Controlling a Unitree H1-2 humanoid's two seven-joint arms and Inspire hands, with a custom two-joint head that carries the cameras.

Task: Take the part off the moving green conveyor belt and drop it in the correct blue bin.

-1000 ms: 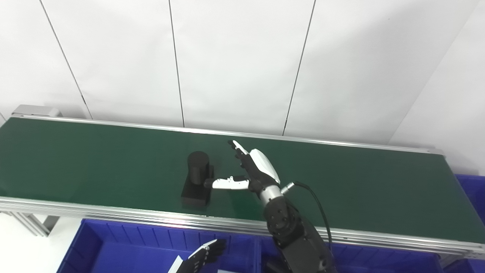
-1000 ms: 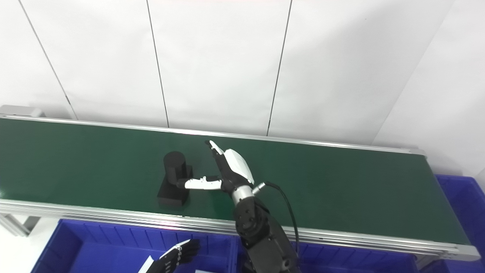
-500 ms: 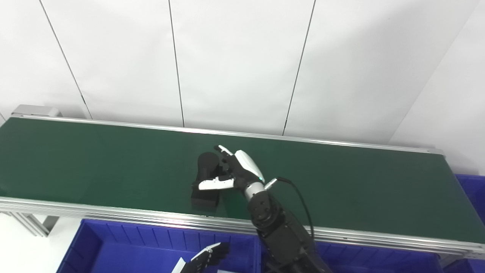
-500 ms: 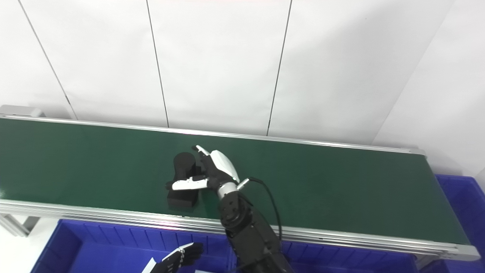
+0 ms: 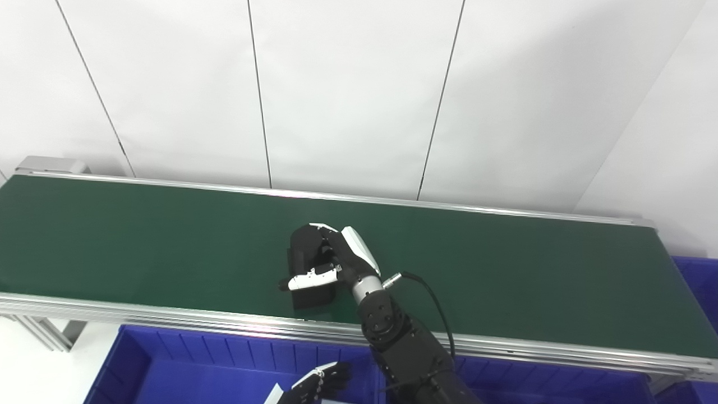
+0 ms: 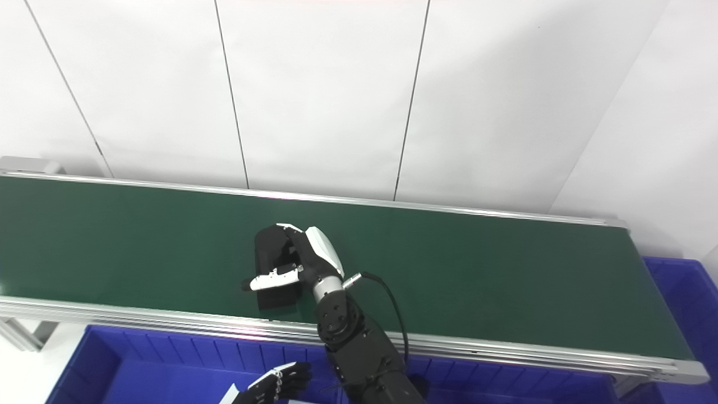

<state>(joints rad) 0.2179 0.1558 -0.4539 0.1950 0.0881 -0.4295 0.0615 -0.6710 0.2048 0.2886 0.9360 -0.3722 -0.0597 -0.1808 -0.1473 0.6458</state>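
A black part (image 5: pixel 303 247), an upright cylinder on a flat block base, rests on the green conveyor belt (image 5: pixel 140 241) near its middle, close to the front rail. My right hand (image 5: pixel 340 261) is on it from the right. Its fingers curl over the cylinder's top and far side, and the white thumb lies across the front above the base. The base (image 6: pixel 276 298) still touches the belt. My left hand (image 5: pixel 314 385) shows only its fingers at the bottom edge, loosely spread over a blue bin (image 5: pixel 185 370) and holding nothing.
The belt's silver front rail (image 5: pixel 168 315) runs between the belt and the blue bins below it. Another blue bin (image 5: pixel 700 286) sits past the belt's right end. A black cable (image 5: pixel 433 294) loops off my right wrist. White wall panels stand behind.
The part has ridden rightward on the belt. My right hand moved left onto it, and its fingers went from spread wide to curled around the cylinder. My left hand shifted slightly right.
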